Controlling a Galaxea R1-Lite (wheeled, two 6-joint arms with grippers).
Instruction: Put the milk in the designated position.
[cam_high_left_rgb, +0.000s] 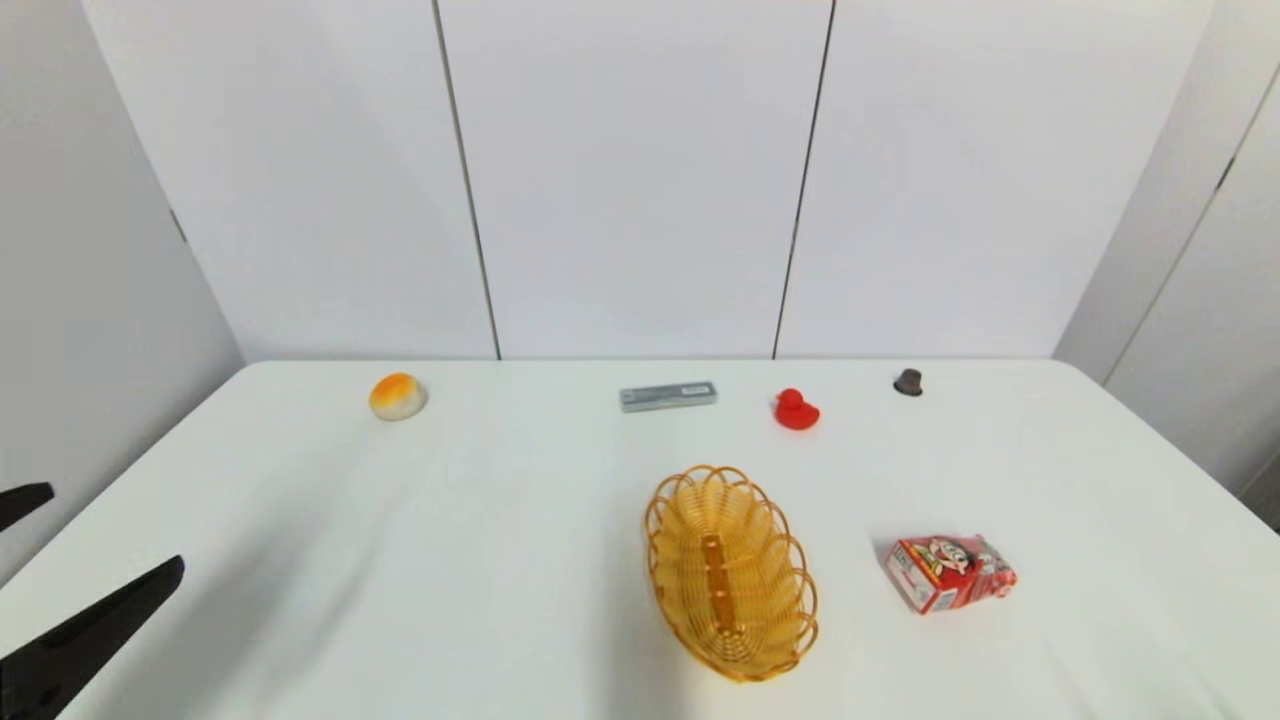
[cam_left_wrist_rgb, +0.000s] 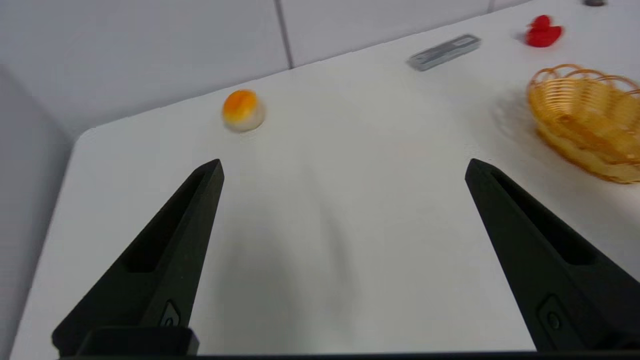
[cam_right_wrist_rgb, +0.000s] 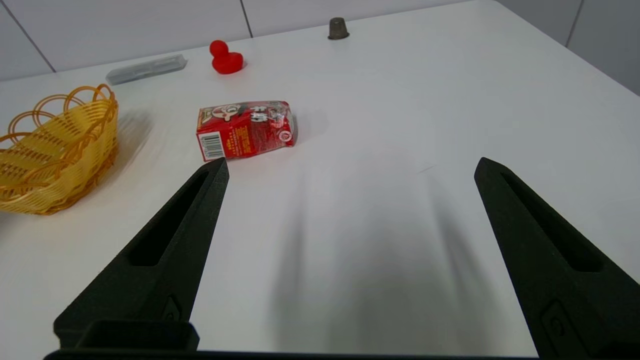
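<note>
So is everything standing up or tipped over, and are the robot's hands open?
Small red milk carton: lying on its side, untouched.
Woven yellow oval basket: upright, empty.
Red toy duck: upright.
Left gripper: open, holding nothing.
Right gripper: open, holding nothing, short of the carton.

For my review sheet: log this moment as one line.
milk: on its side on table, right of basket | left gripper: open, moving | right gripper: open, short of milk
</note>
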